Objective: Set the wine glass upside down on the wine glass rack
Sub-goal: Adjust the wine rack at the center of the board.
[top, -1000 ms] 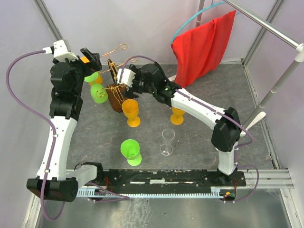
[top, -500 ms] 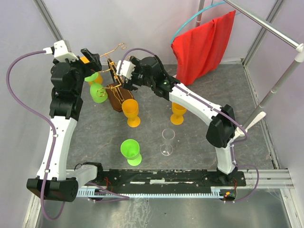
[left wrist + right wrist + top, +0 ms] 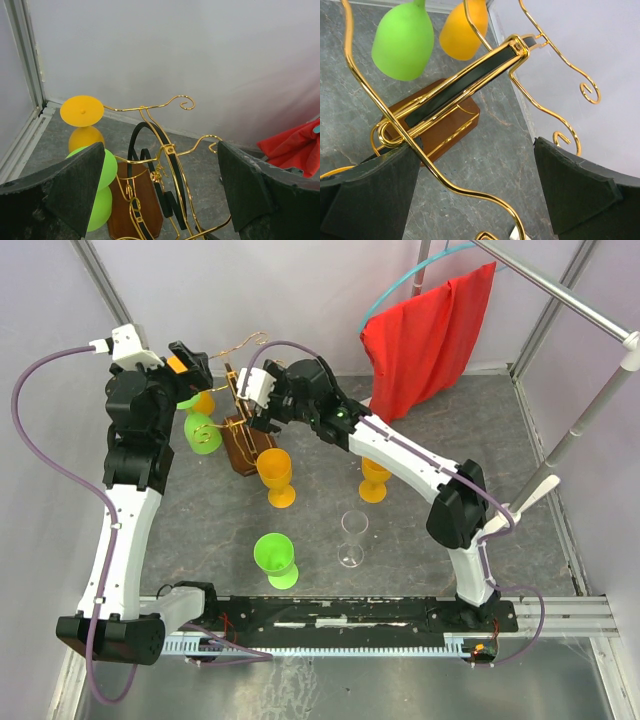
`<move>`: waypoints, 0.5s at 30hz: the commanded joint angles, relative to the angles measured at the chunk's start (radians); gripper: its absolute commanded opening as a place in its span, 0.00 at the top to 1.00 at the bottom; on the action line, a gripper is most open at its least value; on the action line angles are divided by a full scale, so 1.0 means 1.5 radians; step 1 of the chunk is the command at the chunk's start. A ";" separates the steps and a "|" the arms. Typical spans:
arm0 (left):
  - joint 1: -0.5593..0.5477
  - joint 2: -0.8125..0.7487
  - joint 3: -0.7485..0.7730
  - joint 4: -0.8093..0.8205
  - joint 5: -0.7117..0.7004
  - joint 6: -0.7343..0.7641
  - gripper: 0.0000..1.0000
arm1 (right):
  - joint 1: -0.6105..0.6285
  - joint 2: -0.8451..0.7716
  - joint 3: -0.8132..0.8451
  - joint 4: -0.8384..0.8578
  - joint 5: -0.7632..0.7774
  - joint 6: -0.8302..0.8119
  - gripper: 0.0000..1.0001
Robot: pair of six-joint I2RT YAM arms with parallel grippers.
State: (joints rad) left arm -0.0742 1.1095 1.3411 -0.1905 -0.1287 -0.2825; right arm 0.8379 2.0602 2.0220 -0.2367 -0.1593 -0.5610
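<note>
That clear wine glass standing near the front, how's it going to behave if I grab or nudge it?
The clear wine glass stands upright on a thin stem and small foot, so a sideways nudge would probably tip it. Its smooth transparent wall looks slippery and possibly fragile; glass or plastic, I cannot tell.

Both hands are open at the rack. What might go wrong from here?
1. A wire arm of the wine glass rack runs between the right hand's fingers; withdrawing may snag it and tip the rack, shaking off the hung green glass and hung orange glass.
2. The standing orange glass beside the rack's base might get knocked on the way out.
</note>
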 commanded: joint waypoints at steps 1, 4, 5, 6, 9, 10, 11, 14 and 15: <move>0.003 -0.011 0.026 0.011 0.001 0.026 0.01 | 0.015 -0.007 0.038 0.046 -0.026 0.024 0.00; 0.003 -0.013 0.028 0.011 0.002 0.025 0.01 | 0.023 -0.008 0.032 0.051 -0.031 0.031 0.00; 0.003 -0.014 0.028 0.011 0.002 0.025 0.01 | 0.028 -0.009 0.029 0.054 -0.032 0.034 0.00; 0.004 -0.013 0.030 0.011 0.001 0.025 0.01 | 0.030 -0.008 0.029 0.056 -0.033 0.038 0.00; 0.003 -0.013 0.033 0.010 0.003 0.024 0.01 | 0.037 -0.007 0.028 0.065 -0.040 0.053 0.00; 0.003 -0.013 0.035 0.009 0.002 0.024 0.01 | 0.041 -0.005 0.028 0.068 -0.042 0.057 0.00; 0.004 -0.012 0.037 0.009 0.003 0.023 0.01 | 0.043 -0.005 0.028 0.070 -0.042 0.062 0.00; 0.004 -0.009 0.041 0.009 0.007 0.021 0.01 | 0.048 -0.009 0.023 0.072 -0.043 0.069 0.00; 0.004 -0.006 0.044 0.009 0.009 0.020 0.01 | 0.049 -0.014 0.018 0.073 -0.038 0.072 0.00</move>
State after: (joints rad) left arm -0.0734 1.1095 1.3521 -0.1928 -0.1280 -0.2825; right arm 0.8944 2.0602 2.0232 -0.2165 -0.1921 -0.4953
